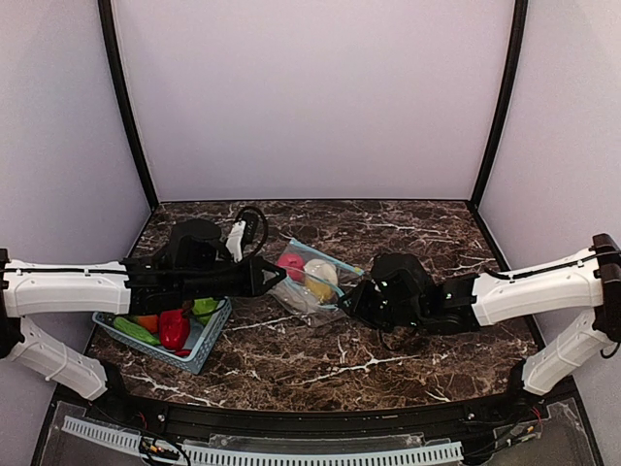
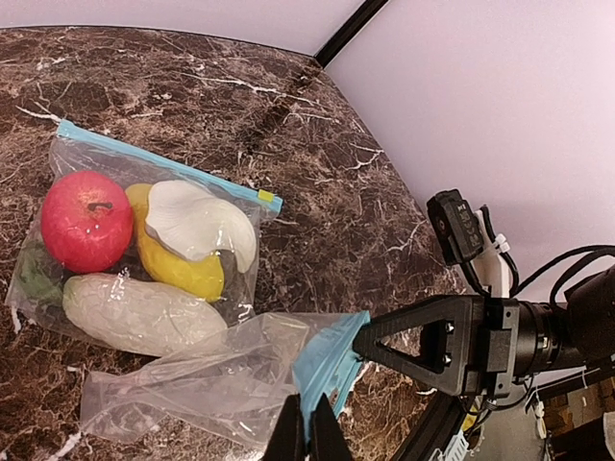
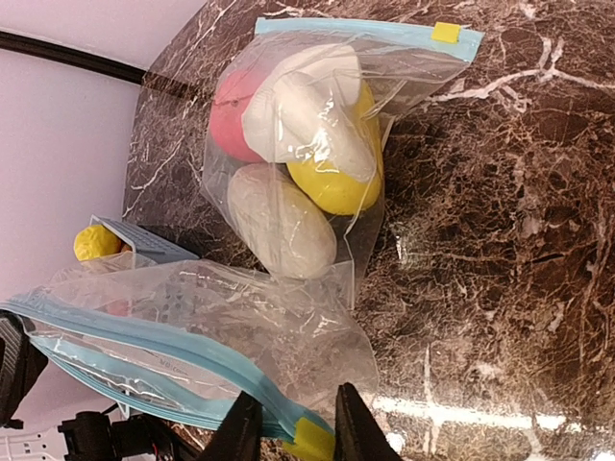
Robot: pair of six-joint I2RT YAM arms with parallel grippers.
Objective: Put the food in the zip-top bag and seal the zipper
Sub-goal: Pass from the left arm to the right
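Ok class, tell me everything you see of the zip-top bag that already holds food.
The filled bag is clear, crinkled plastic with a light-blue zipper strip and a small yellow tab at one end. It lies flat on the marble table, held by nothing. Inside sit a red apple, a yellow fruit, a white piece and a pale oblong piece. The empty bag seems to touch its edge opposite the zipper.
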